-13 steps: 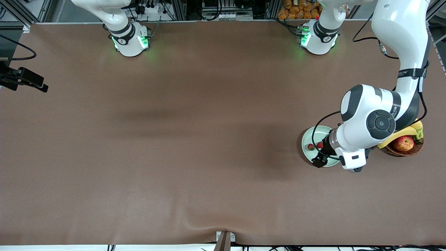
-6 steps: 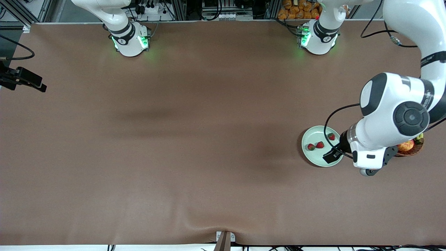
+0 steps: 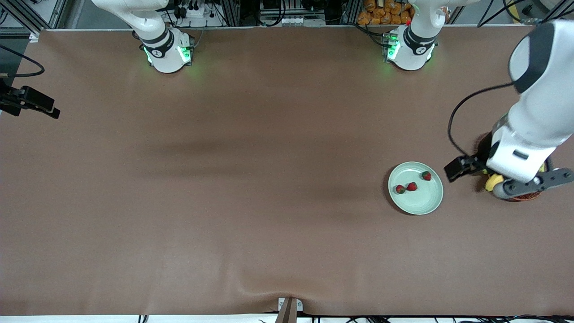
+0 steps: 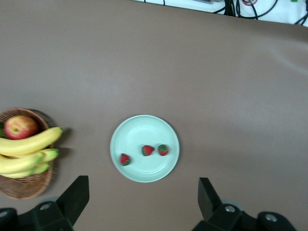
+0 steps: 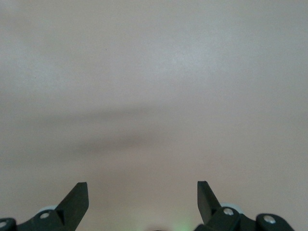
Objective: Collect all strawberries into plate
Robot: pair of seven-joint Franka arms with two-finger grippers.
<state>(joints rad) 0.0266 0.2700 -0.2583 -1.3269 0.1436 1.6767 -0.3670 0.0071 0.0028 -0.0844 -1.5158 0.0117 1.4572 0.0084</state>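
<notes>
Got the left arm (image 3: 536, 112) bent down from the top corner of the front view to mid-height at the frame's edge, wrist pointing down. Left gripper (image 4: 142, 202) up in the air, fingers (image 4: 72, 197) spread wide, holding nothing. Right arm (image 3: 148, 27) just waiting near the top; right gripper (image 5: 142, 202) wide open too, also empty.

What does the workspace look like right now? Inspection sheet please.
Surface: brown table cover, wrinkled at the edge nearest the front camera.
Job's things: three strawberries on the mint plate; none seen off it.
Clutter: wicker basket with apple and bananas, beside the plate toward the left arm's end.
Hands: left hand open, empty, up above the plate and basket; right hand open, empty, over bare table, waiting.
Cables: black cable looping along the left arm.
Surroundings: frame rails and gear along the bases' edge.
</notes>
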